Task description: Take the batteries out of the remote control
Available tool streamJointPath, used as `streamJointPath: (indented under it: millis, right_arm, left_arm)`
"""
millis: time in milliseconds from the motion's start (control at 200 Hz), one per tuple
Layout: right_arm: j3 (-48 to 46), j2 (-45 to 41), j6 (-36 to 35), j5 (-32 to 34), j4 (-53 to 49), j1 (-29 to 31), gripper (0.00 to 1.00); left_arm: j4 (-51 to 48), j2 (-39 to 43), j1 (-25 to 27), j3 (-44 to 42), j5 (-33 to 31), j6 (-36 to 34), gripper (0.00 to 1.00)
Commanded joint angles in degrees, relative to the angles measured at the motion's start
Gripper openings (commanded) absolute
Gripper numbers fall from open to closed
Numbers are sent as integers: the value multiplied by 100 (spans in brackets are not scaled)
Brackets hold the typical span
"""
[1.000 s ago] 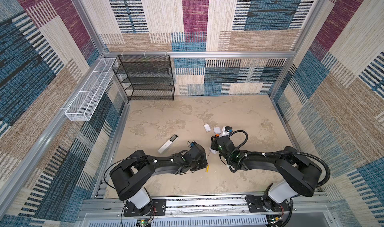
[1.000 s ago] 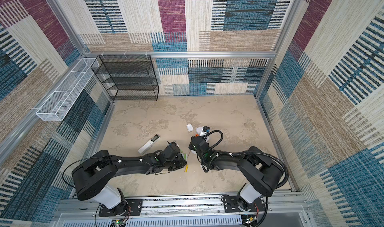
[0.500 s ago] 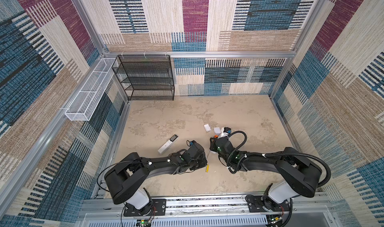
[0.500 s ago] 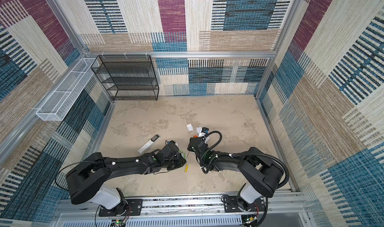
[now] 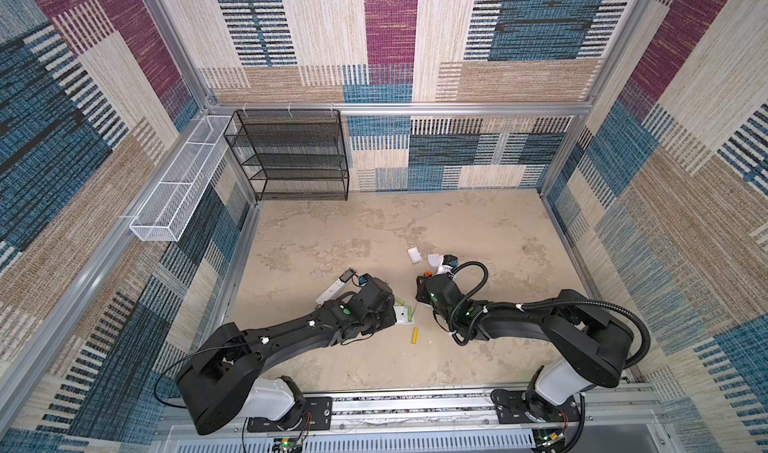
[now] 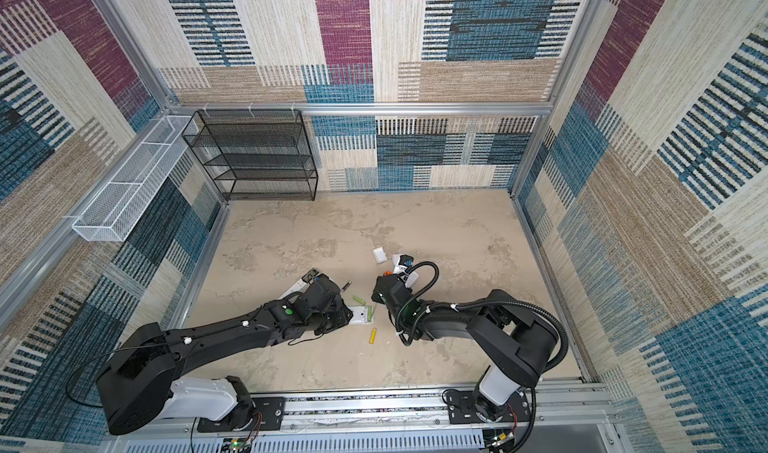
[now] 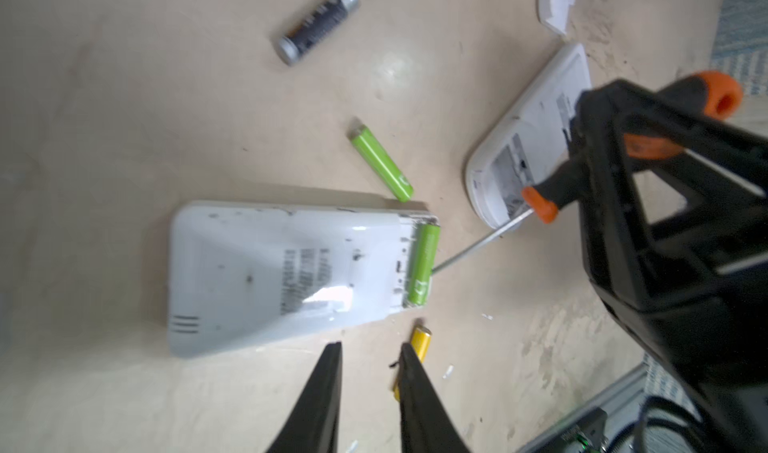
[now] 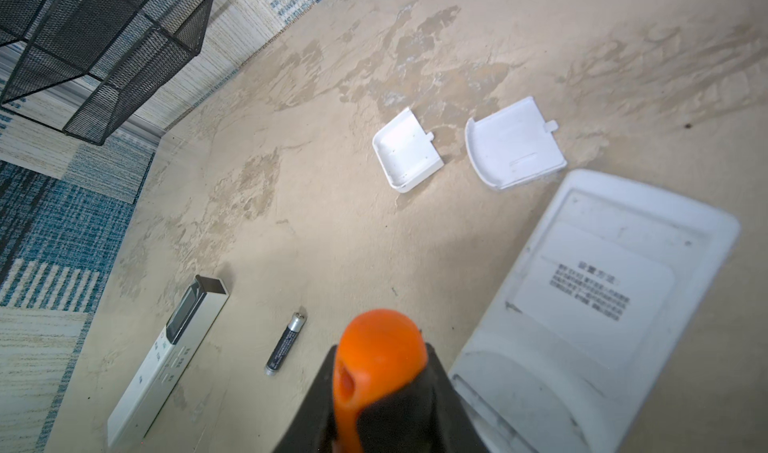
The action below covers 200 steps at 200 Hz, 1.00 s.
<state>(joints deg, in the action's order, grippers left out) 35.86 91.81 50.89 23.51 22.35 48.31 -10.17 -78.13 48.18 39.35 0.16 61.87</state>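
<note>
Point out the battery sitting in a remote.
The lime green battery in the open end of the white remote; the loose green battery, yellow battery and black battery lie on the table.

Robot test cell, lab-type rig. Landmark: black wire-mesh shelf rack (image 5: 291,156) standing against the back wall. A silver aluminium frame rail (image 5: 457,108) runs along that wall from just above the rack. Patchwork woven wall panels (image 5: 390,35) in blue, magenta and beige fill the frame behind and to both sides of the rack. A white wire-mesh basket (image 5: 178,181) hangs just left of the rack. A mottled beige work surface (image 5: 478,230) spreads in front of it. Opposite the rack, the black jointed left arm (image 5: 291,338) and black jointed right arm (image 5: 540,330) are bolted to a slotted metal base rail (image 5: 415,409).
</note>
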Motion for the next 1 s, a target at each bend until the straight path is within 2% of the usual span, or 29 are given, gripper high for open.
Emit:
streamJointPath:
  millis: [0,145,331,646,997]
  right_arm:
    - [44,60,212,-4,61,11,0]
    - [108,125,387,-4,16,12,0]
    - [209,227,760,5,-148,-6,0]
    - [325,267,1119,-30,-257,-86,0]
    - [511,344,1151,103,-231,-200,0]
  left_arm:
    - [-415,27,-238,-76,-79,-300,29]
    - [-241,-195,-462,-361,22,-386,31]
    - [-53,-520,-451,-443,203,-333,31]
    - [72,-450,-407,-551,184,-253,31]
    - [144,-427,-406,-587,243,-245,30]
